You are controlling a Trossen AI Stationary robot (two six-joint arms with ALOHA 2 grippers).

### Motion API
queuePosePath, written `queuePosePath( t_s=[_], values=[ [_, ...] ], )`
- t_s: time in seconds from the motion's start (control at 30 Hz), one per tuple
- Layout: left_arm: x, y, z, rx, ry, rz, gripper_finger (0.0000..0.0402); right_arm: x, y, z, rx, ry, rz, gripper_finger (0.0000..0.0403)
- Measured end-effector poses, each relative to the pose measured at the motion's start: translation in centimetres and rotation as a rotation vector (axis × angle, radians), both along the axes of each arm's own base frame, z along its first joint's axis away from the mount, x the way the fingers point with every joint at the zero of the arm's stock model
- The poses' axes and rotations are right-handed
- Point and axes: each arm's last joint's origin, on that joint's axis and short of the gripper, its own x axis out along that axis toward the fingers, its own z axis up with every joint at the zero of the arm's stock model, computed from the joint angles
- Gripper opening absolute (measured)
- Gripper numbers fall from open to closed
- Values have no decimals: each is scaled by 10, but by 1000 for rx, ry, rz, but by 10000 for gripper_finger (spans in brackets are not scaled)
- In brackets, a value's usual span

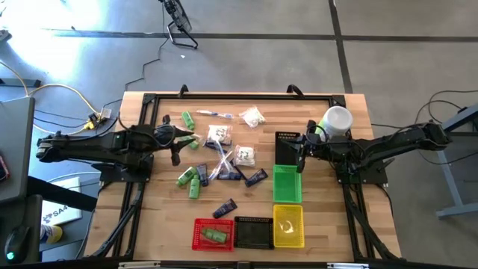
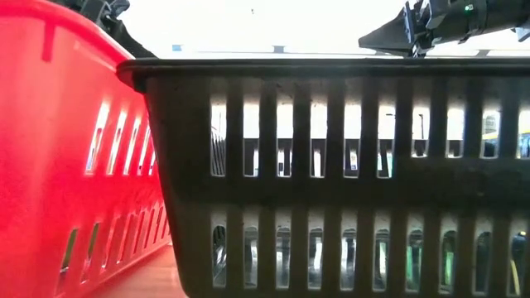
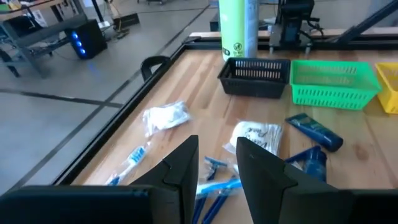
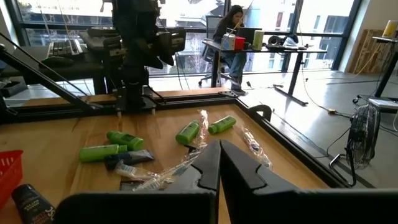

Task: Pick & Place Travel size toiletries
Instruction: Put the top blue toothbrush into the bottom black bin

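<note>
high view counted five mesh baskets on the wooden table (image 1: pixel 149 224): green basket (image 1: pixel 287 184) as landmark, a black basket (image 1: pixel 288 141) just behind it, a yellow basket (image 1: pixel 288 226) just in front, a second black basket (image 1: pixel 253 232) beside the yellow one, and a red basket (image 1: pixel 213 234) beyond that, holding one green bottle (image 1: pixel 216 236). counted four more green bottles (image 1: pixel 190 182) loose on the wood, well to the arm-left side of the green basket, three white packets (image 1: pixel 245 155) between them and the basket, about four navy tubes (image 1: pixel 256 178), nearest one just beside the green basket, and one wrapped toothbrush (image 1: pixel 212 113) far behind. one white cup (image 1: pixel 336 119) behind and to the other side of the green basket. left gripper (image 1: pixel 177 140) hung over the loose toiletries, well apart from the green basket, fingers (image 3: pixel 183 171) parted a little, nothing between them. right gripper (image 1: pixel 302 155) hovered high above the black basket behind the green basket, fingers pressed together, empty.
</note>
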Motion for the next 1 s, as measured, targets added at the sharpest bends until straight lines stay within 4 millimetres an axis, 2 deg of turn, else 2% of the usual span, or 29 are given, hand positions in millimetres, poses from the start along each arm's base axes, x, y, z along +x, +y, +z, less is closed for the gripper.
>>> queuePosePath(
  t_s=[0.27, 1.0],
  values=[
    [-17, -3, -6, -25, 66, -60, 104, 0, 0, 0, -1, 5, 0, 3],
    [-11, -2, -9, -45, 91, -54, 104, 0, 0, -1, 2, 5, 0, 3]
  ],
)
